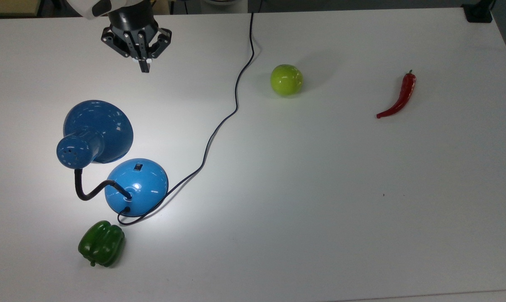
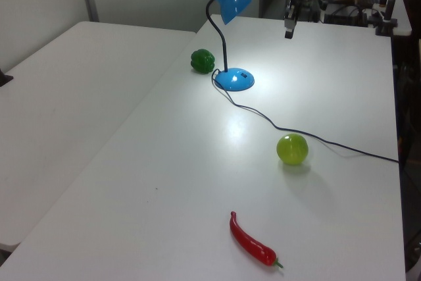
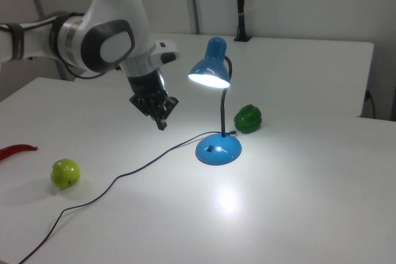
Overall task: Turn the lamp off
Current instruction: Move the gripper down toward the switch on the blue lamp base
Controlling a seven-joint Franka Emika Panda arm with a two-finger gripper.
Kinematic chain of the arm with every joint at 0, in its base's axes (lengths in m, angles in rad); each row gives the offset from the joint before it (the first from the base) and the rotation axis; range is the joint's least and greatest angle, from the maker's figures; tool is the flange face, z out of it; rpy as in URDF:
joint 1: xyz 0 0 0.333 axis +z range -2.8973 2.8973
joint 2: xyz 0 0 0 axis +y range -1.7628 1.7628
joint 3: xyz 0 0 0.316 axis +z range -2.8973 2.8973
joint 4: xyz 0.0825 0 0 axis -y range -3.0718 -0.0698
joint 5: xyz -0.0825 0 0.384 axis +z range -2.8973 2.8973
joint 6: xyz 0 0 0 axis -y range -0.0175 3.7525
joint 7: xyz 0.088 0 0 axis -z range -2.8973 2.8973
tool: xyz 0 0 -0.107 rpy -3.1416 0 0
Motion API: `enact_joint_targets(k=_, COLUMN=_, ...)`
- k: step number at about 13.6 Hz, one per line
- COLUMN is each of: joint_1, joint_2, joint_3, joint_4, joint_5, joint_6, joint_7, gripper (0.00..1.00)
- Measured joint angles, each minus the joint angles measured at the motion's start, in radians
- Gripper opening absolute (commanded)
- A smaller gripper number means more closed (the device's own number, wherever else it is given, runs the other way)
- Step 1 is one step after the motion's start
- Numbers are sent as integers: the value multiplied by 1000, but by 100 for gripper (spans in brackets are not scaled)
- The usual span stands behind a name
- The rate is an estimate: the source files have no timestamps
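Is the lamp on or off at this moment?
On. In the right view the lamp has a glowing shade opening, and a bright pool of light lies on the table around its base.

You have bare worktop between the claw and the lamp's round base. The shade hangs above the surface just on the top view's left of the base, with the gooseneck arching beside it, so that side is crowded. The cord runs off the base toward the top view's upper edge. A green pepper sits close below the base in the top view. The apple and chilli lie well apart to the top view's right.
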Motion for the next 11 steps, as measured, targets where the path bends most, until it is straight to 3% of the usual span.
enact_joint_targets(k=4, joint_1=0, joint_2=63, joint_3=-4, joint_4=-51, joint_5=0, joint_6=201, joint_7=0, gripper=0)
enact_joint_targets(k=11, joint_1=-16, joint_2=199, joint_3=-19, joint_4=-56, joint_5=2, joint_6=476, joint_7=38, gripper=0)
